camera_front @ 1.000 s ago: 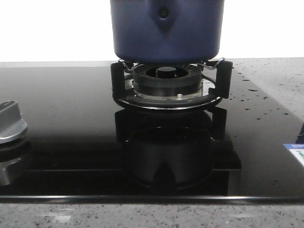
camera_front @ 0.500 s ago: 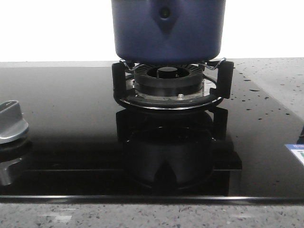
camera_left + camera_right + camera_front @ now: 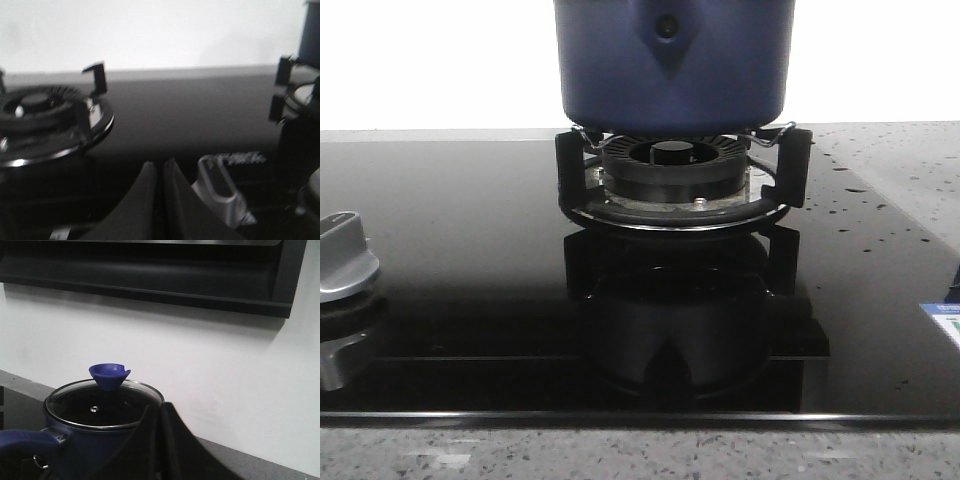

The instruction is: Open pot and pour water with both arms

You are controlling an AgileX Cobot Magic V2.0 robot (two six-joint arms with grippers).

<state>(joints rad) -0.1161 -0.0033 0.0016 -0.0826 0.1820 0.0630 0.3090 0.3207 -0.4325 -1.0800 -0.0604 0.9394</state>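
The dark navy-blue pot (image 3: 672,65) stands on the black burner ring (image 3: 672,170) at the back middle of the hob; its top is cut off in the front view. In the right wrist view the pot (image 3: 85,450) has a glass lid (image 3: 102,405) on it with a blue knob (image 3: 109,375) and a blue handle (image 3: 25,440). My right gripper (image 3: 159,409) is shut and empty, near the pot's rim and apart from the lid knob. My left gripper (image 3: 159,166) is shut and empty, low over the black hob. Neither gripper shows in the front view.
A silver control knob (image 3: 342,258) sits at the hob's left front; it also shows in the left wrist view (image 3: 220,192). A second burner (image 3: 45,115) lies beside the left gripper. A sticker (image 3: 948,318) is at the right edge. A dark hood (image 3: 150,270) hangs above the pot.
The whole front picture has shifted a few pixels to the right. The pot stays on the burner ring.
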